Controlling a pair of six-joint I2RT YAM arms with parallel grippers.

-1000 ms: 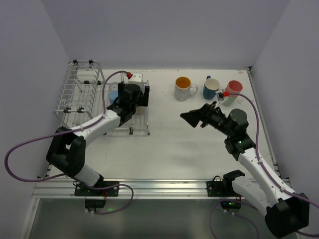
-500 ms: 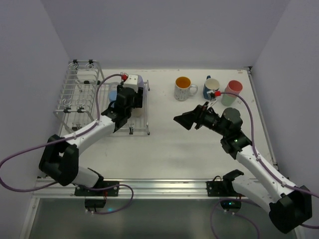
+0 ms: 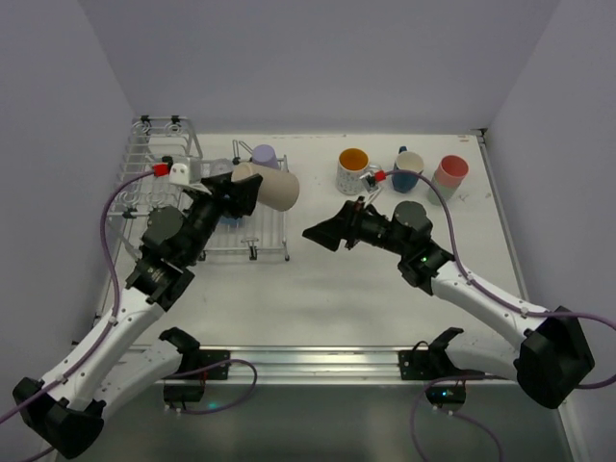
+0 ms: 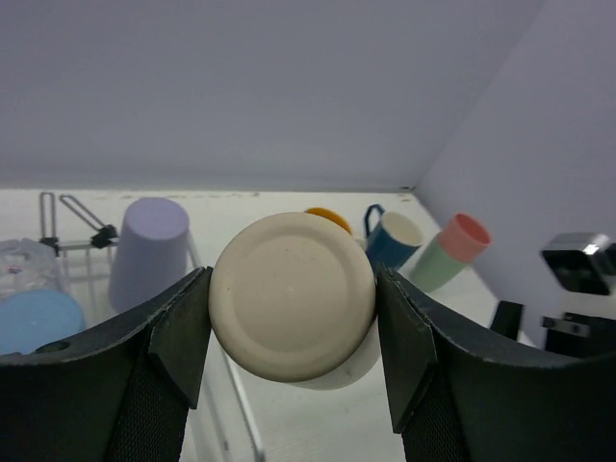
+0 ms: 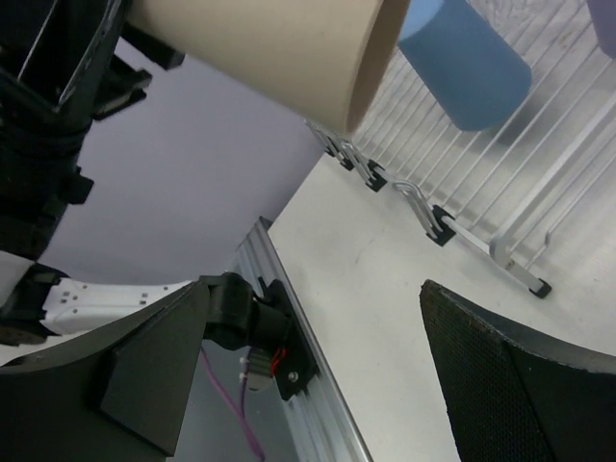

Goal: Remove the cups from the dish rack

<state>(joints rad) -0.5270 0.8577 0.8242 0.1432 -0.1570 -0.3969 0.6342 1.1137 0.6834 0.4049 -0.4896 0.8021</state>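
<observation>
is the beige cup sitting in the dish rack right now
No, the left claw grips the beige cup by its base, holding it sideways in the air, clear of the dish rack.

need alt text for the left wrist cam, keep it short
The left pincer grips a beige cup by its sides, the cup's round base facing the camera and filling the centre. Behind on the left, a lilac tumbler stands upside down beside a blue tumbler on the wire dish rack. To the right are a dark blue mug and a pink cup.
</observation>
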